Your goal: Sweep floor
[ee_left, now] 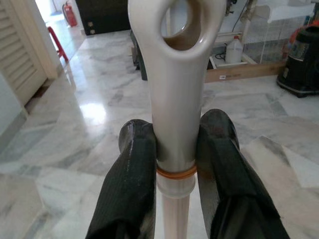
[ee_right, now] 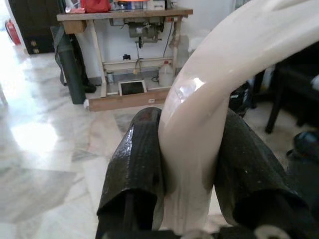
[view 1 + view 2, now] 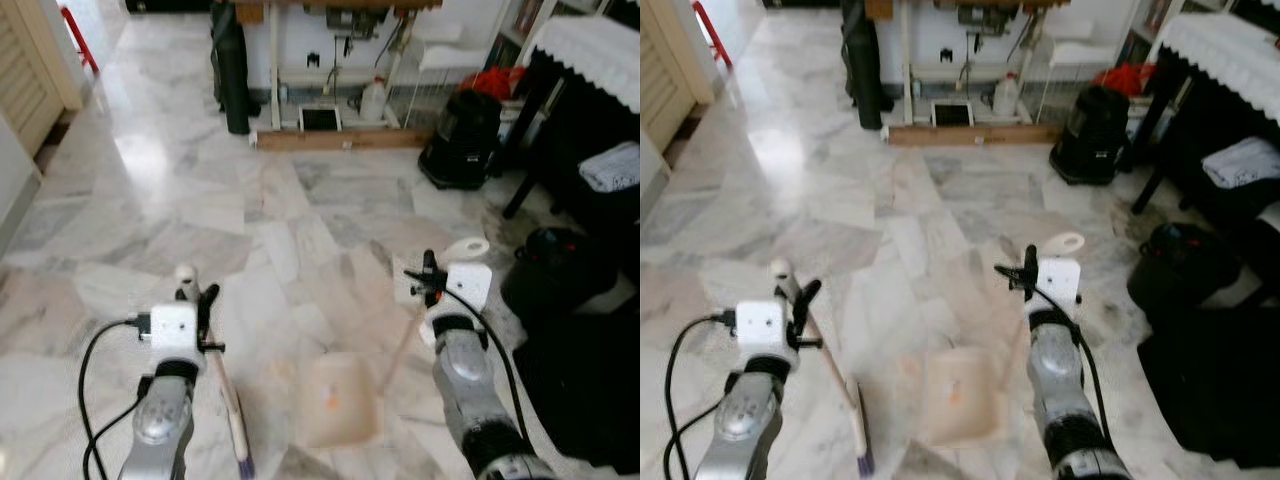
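Where the head views look down on the marble floor (image 3: 200, 200), the left tool (image 3: 193, 292) is seen clamped on a cream broom handle (image 3: 228, 385), which slants down to the floor near the lower edge. The right tool (image 3: 430, 272) is closed on the long handle (image 3: 402, 345) of a beige dustpan (image 3: 338, 400); the pan rests flat on the floor between the two arms. Farther off, a sewing desk (image 3: 330, 60) stands against the wall, with a black vacuum cleaner (image 3: 460, 140) to its right and a dark bag (image 3: 231, 70) to its left (contents not discernible).

In the left wrist view, both black fingers (image 1: 129, 189) are pressed against the broom handle (image 1: 174, 109) just below its hanging loop, an orange band showing at the grip.

In the right wrist view, the fingers (image 2: 137, 164) are shut around the curved dustpan handle (image 2: 199, 129), with the sewing desk (image 2: 119, 17) beyond.
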Available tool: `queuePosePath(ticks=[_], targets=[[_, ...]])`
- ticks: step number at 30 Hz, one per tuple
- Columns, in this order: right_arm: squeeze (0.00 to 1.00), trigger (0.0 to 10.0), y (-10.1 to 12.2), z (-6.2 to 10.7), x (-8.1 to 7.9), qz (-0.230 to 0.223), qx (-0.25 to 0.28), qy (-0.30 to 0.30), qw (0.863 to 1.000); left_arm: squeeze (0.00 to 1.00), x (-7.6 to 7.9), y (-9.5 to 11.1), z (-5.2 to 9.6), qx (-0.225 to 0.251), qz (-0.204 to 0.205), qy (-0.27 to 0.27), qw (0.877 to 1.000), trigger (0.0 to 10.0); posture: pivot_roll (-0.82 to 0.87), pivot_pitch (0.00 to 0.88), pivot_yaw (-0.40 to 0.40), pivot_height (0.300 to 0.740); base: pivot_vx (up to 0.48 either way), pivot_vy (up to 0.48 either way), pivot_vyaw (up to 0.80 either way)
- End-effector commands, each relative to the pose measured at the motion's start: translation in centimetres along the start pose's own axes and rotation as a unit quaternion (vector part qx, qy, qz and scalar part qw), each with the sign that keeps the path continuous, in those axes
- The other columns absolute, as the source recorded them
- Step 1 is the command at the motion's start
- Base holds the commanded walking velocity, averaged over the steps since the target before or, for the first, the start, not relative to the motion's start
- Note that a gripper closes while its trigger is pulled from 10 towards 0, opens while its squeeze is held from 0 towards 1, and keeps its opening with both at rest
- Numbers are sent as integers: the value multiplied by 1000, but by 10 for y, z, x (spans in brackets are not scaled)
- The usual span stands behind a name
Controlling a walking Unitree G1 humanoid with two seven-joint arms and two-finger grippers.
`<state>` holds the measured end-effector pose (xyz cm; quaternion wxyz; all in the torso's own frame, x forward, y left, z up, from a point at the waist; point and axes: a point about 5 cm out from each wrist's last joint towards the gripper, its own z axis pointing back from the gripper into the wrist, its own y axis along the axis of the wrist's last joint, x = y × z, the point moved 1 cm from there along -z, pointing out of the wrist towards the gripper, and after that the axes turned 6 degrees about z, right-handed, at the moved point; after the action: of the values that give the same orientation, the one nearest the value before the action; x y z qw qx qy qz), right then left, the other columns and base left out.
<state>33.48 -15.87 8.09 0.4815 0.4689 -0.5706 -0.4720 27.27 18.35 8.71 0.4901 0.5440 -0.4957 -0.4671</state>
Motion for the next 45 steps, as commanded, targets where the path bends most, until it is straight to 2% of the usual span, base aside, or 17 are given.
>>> queuePosePath(ticks=[1, 4, 29, 36, 45], targets=[[0, 10000, 6, -4, 9, 10, 12, -11, 1000, 0, 2, 8, -2, 22, -1, -5, 1000, 10000, 105, 63, -33, 740, 386, 0, -506], [0, 10000, 6, -4, 9, 9, 14, -9, 1000, 0, 1, 9, -3, 22, -2, -5, 1000, 10000, 106, 63, -33, 740, 386, 0, -744], [0, 10000, 7, -4, 6, 9, 14, -4, 1000, 0, 1, 9, -3, 22, -1, -5, 1000, 10000, 102, 80, -33, 740, 385, 0, 0], [0, 10000, 5, -5, 7, 10, 7, -5, 1000, 0, 0, 9, -3, 22, -1, -6, 1000, 10000, 102, 81, -33, 740, 386, 0, -716], [0, 10000, 7, -5, 6, 10, 14, -5, 1000, 0, 1, 10, -3, 22, -1, -5, 1000, 10000, 103, 85, -32, 740, 386, 0, 0]])
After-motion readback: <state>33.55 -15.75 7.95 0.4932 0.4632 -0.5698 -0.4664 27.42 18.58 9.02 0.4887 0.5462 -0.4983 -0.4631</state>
